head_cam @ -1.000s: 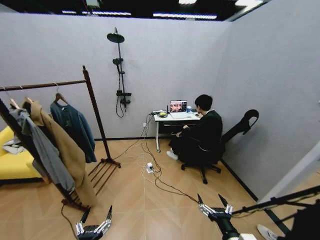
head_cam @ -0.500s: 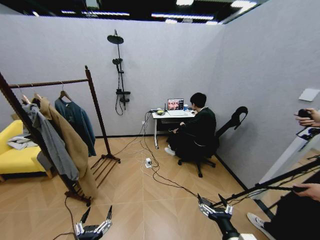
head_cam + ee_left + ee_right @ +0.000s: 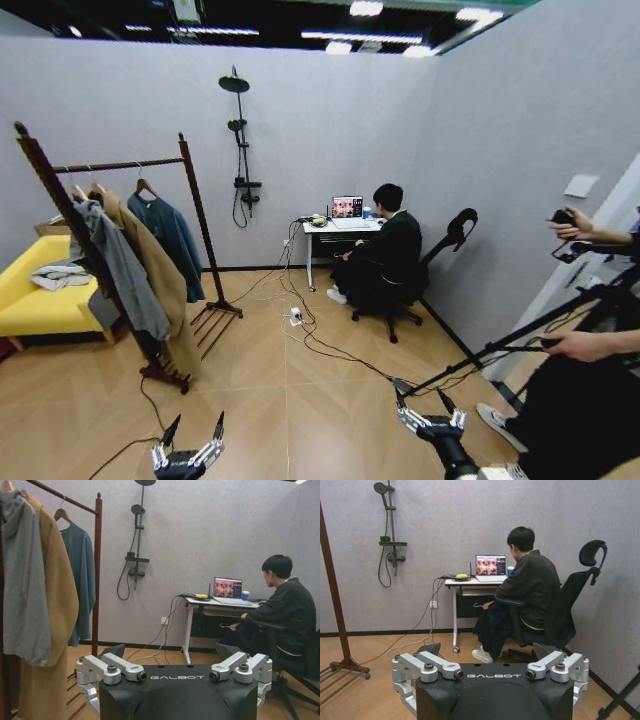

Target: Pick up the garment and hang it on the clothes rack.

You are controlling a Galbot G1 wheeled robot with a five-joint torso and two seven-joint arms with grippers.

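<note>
The garment (image 3: 168,232) hangs lengthwise straight down from its wooden hanger on the clothes rack (image 3: 190,190), far left, at the rod's far end, its front facing right, beside the tan coat (image 3: 150,270) and grey jacket (image 3: 115,265). The left tool (image 3: 188,445) sits low and near with fingers spread wide, holding nothing. The right tool (image 3: 426,408), near right, is likewise spread and empty.

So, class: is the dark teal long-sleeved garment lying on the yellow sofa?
No, the garment hangs by its wooden hanger from the clothes rack rod.
</note>
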